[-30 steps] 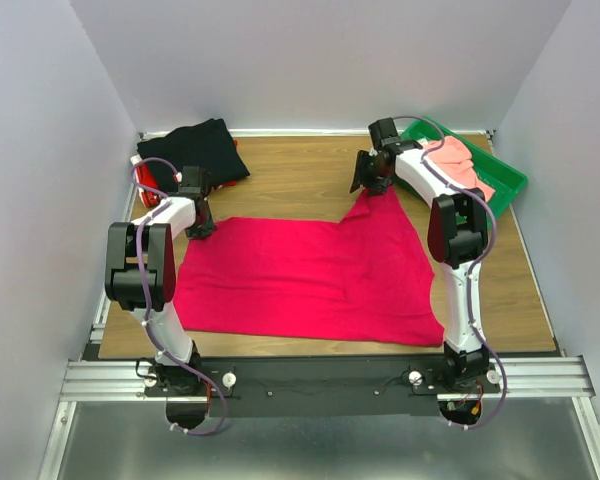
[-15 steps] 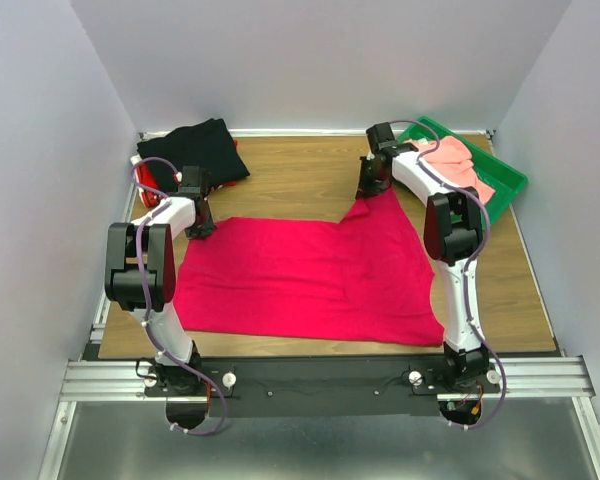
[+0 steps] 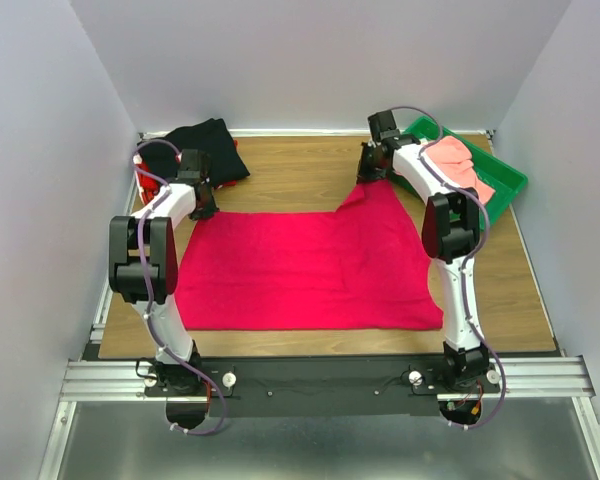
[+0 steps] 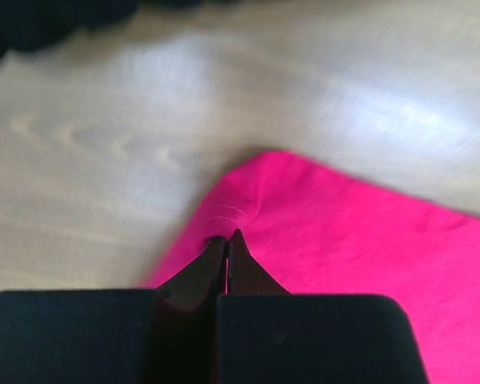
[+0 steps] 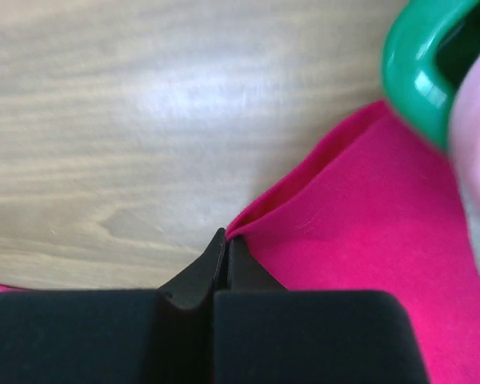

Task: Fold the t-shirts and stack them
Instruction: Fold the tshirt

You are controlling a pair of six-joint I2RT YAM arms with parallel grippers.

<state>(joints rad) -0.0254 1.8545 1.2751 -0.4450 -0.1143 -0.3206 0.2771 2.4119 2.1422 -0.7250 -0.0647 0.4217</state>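
T-shirts number at least four here, and the black one already sits stacked on a red one. Widest of all is the wooden table (image 3: 290,170), and most of its middle is covered by the crimson shirt (image 3: 310,270), which lies flat and folded in half lengthwise, its near edge toward the arm bases. At the far right corner stands the green tray (image 3: 507,182), with the pink shirt (image 3: 465,165) heaped loosely in it, partly hidden behind the right arm. At the far left corner the black shirt (image 3: 205,142) lies in a compact bundle. It looks folded, though the overhead view is too coarse to be sure.

The left gripper (image 4: 226,244) has its jaws pressed together on the far left corner of the crimson shirt, with a small pucker of cloth at the tips. The right gripper (image 5: 225,240) is likewise pinched on the far right corner, where the hem is drawn into a peak near the tray's rim.

By my judgement the task is somewhere in its first half. The black shirt may be done. The crimson one is laid out and gripped by both far corners, already folded once lengthwise and being drawn toward the far edge. It must then be folded down to size and stacked, and the pink shirt has the whole job ahead.
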